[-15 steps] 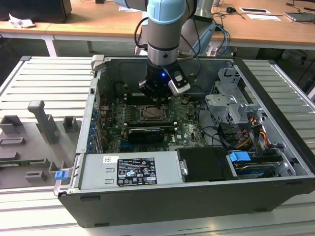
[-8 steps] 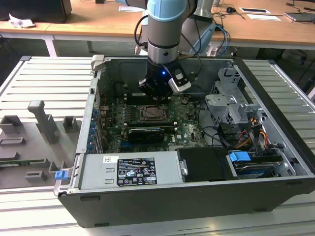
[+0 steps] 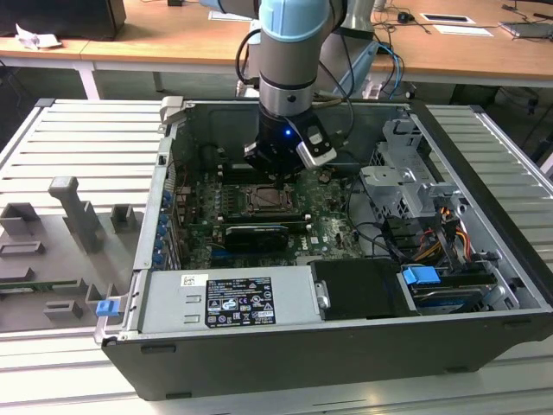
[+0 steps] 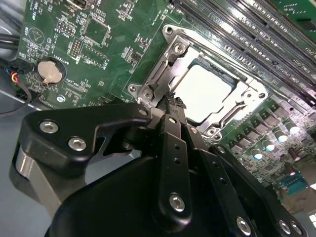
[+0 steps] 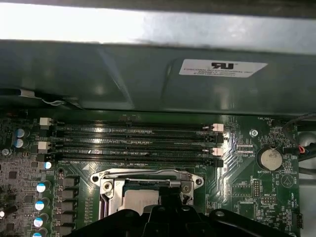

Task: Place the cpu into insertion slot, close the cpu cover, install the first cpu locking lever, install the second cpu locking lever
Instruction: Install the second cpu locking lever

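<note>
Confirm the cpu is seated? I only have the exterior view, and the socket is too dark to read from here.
Observer: Yes. In the second wrist view the cpu lies flat in the insertion slot, with its pale top showing.
Operator: Cover down?
Observer: The cpu cover lies flat over it, its window framing the chip.
Operator: Where's the gripper?
Observer: The gripper has its tip at the cover's edge, on the side toward the coin cell. I cannot tell whether it touches.
</note>
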Robot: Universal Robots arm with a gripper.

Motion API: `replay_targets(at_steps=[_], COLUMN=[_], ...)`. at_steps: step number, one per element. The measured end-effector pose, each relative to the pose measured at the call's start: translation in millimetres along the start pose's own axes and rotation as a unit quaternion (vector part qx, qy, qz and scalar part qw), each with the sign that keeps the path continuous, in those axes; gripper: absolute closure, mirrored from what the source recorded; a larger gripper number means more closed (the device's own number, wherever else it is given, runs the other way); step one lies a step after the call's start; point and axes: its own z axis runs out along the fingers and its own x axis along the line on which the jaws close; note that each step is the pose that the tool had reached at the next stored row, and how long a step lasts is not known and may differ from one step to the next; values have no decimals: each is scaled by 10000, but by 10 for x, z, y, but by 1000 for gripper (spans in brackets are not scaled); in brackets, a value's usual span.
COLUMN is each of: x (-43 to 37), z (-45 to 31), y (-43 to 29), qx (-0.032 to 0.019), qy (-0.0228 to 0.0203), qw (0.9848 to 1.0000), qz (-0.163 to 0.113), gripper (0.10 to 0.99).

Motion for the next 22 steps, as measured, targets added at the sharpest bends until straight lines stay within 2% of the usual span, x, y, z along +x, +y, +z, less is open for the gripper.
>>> replay_targets(at_steps=[4, 5, 8, 13, 19, 22], x=[-1, -4, -7, -5, -1, 0], z=[-34, -102, -201, -210, -214, -215], y=[1, 8, 14, -42, -158, -168], qx=[1, 0, 0, 0, 0, 0], qy=[0, 0, 0, 0, 0, 0], qw=[10000, 10000, 10000, 10000, 10000, 10000], qz=[0, 0, -1, 0, -1, 0], gripper=[980, 980, 980, 980, 980, 980])
